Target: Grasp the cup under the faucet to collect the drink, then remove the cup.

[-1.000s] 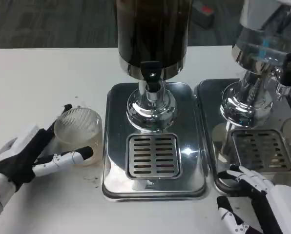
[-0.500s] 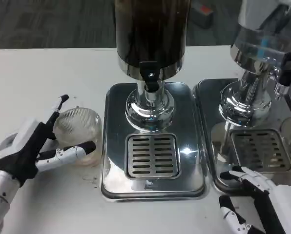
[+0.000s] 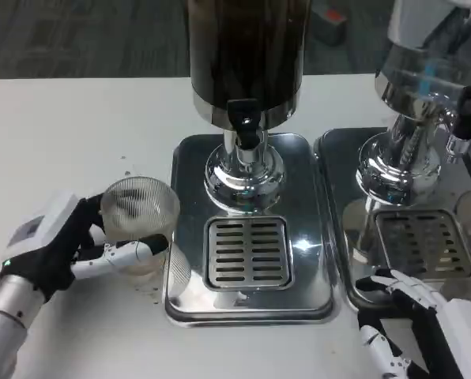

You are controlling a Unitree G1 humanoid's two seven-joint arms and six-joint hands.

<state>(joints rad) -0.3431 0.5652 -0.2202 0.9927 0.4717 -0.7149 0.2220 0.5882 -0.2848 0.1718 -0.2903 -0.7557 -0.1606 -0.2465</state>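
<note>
Left hand [image 3: 58,249] closed around ribbed clear cup [image 3: 139,212], fingers [image 3: 129,253] wrapped across its near side; cup still on table, seemingly tilted, just left of steel drip tray [image 3: 188,300], not below black faucet [image 3: 244,120]. Dark drink dispenser [image 3: 247,55] upright at tray's rear, slotted grille [image 3: 247,253] in front. Right hand [image 3: 425,332] at lower right, empty, fingers spread, touching near edge of second tray [image 3: 334,158] beneath second dispenser [image 3: 425,71]. White table [image 3: 77,126] under everything.
</note>
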